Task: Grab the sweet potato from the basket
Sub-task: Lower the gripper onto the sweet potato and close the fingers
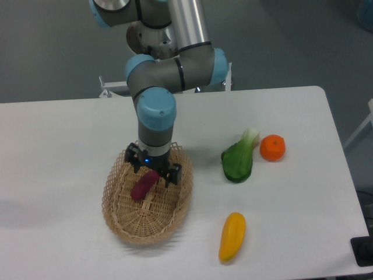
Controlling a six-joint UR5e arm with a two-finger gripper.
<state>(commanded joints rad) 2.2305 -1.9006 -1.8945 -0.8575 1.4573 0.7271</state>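
Note:
The sweet potato [143, 186] is a small magenta-purple vegetable lying at a slant inside the oval wicker basket [119, 216] at the front left of the table. My gripper [152, 172] hangs straight down over the basket's far end, with its black fingers [173, 174] on either side of the sweet potato's upper end. The jaws look spread wider than the vegetable. I cannot tell whether they touch it. The sweet potato's lower end rests on the basket floor.
A green leafy vegetable [238, 160] and a round orange fruit [272, 147] lie to the right of the basket. A yellow-orange elongated vegetable [232, 236] lies near the front edge. The arm's base stands behind the table's far edge.

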